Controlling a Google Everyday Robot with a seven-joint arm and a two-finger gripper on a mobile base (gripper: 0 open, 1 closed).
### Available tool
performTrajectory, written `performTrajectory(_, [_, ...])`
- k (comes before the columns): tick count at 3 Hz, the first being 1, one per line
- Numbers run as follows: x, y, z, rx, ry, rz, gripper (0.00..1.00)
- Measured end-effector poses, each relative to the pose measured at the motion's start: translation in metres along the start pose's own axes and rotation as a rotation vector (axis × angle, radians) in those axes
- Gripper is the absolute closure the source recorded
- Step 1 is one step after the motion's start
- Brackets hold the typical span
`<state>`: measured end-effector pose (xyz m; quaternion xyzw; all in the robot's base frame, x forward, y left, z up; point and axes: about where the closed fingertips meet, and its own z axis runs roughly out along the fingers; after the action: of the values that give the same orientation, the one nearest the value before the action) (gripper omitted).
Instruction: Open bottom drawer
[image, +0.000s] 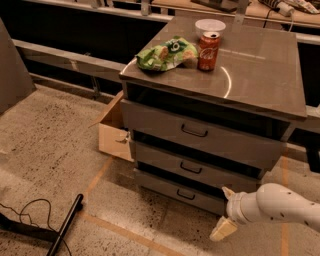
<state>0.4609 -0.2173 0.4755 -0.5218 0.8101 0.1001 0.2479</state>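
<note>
The bottom drawer (170, 187) is the lowest, slimmest grey front of the cabinet, with a small dark wire handle (186, 195). It sits about level with the two drawers above it. My gripper (224, 211) is low on the right, just off the drawer's right end, on a white arm (280, 204). Its cream fingers stand apart, one fingertip (227, 192) up near the drawer's corner and the other lower, near the floor. It holds nothing and is not at the handle.
The middle drawer (200, 170) and tall top drawer (210, 135) sit above. On the cabinet top are a green chip bag (165, 53), a red can (208, 51) and a white cup (210, 26). A cardboard box (114, 131) stands left; a black pole (65, 225) and cable lie on the floor.
</note>
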Motion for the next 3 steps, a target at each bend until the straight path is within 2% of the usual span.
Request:
performTrajectory(1, [0.03,0.001,0.047,-0.033,-0.003,-0.014,0.0])
performTrajectory(2, [0.063,-0.008,0.094,-0.039,0.028,0.065,0.0])
performTrajectory(3, [0.072,-0.004,0.101,-0.049,0.04,0.087,0.0])
